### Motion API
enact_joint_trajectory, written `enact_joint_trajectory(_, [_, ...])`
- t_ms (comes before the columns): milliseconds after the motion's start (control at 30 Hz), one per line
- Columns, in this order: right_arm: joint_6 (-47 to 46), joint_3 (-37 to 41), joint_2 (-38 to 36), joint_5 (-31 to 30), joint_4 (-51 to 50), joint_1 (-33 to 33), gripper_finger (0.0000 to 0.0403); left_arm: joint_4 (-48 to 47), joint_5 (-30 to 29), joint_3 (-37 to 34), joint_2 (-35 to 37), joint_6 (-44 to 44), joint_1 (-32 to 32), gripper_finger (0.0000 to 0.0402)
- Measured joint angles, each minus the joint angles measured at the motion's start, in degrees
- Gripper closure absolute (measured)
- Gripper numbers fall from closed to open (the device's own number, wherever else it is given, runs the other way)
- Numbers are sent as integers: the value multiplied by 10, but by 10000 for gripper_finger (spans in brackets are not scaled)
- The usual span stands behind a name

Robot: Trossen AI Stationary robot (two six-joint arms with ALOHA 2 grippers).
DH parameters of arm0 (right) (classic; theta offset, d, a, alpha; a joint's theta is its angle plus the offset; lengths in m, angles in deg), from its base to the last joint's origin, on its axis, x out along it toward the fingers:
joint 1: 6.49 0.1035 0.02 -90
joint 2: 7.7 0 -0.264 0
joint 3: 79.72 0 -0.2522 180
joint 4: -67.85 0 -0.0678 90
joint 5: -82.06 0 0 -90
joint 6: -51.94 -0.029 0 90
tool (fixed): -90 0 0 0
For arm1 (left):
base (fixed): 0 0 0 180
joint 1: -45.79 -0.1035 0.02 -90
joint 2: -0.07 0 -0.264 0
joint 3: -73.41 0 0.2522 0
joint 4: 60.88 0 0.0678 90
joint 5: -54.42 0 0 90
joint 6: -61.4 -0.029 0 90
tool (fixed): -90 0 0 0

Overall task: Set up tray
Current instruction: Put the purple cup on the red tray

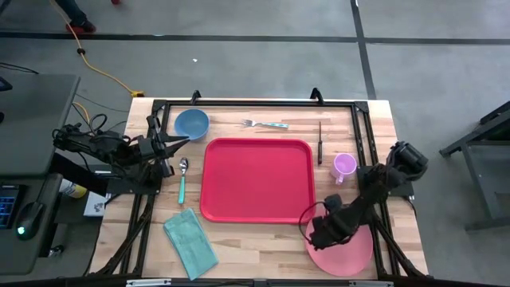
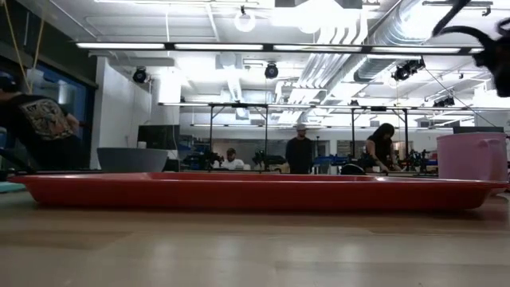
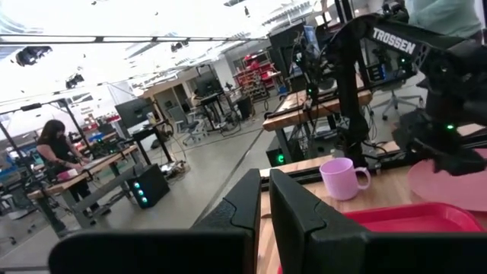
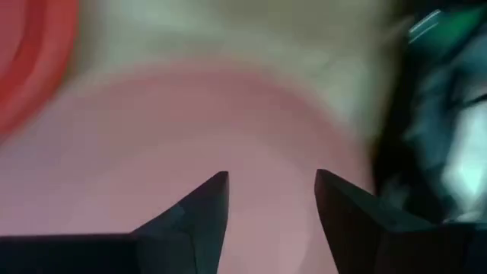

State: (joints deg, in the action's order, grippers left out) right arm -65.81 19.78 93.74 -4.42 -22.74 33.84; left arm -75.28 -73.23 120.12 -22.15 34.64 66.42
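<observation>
The red tray (image 1: 256, 179) lies flat in the middle of the tabletop (image 1: 263, 255), and nothing is on it yet. Around it the tableware waits: a blue bowl (image 1: 191, 123) near its far left corner, a fork (image 1: 265, 123) beyond its far edge, a knife (image 1: 319, 141) and a pink mug (image 1: 343, 166) on its right side, a spoon (image 1: 182, 178) on its left side, and a green napkin (image 1: 190, 242) near its front left corner.

The right claw (image 1: 321, 229) is low over the pink plate (image 1: 344, 249), which lies on the tabletop just beside the front right corner of the tray. In the right wrist view the right claw (image 4: 270, 194) has its two fingers (image 4: 205, 202) apart, with the plate surface between and below them, and it holds nothing. I cannot tell if the fingers touch the plate already.

The left claw (image 1: 177, 141) waits at the left side of the tabletop, close to the bowl. In the left wrist view its fingers (image 3: 293, 209) stand together and hold nothing.

The step in hand seems to be the taking of the plate. The next move probably calls for one finger to go under the rim of the plate, because the plate is flat and thin, then for a closing, a lift, and a carry to the tray. The plate may slide on the wood instead of coming up.
</observation>
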Motion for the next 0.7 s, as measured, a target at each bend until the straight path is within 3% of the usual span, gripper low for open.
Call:
enact_joint_trajectory(133, [9, -24, 20, -32, -73, -17, 234, -5, 0, 0, 0, 0, 0, 341])
enact_joint_trajectory(433, [23, 12, 55, -62, -3, -75, 246, -14, 0, 0, 0, 0, 0, 341])
enact_joint_trajectory(700, [34, 24, 56, -84, -72, -115, 238, -14, 0, 0, 0, 0, 0, 341])
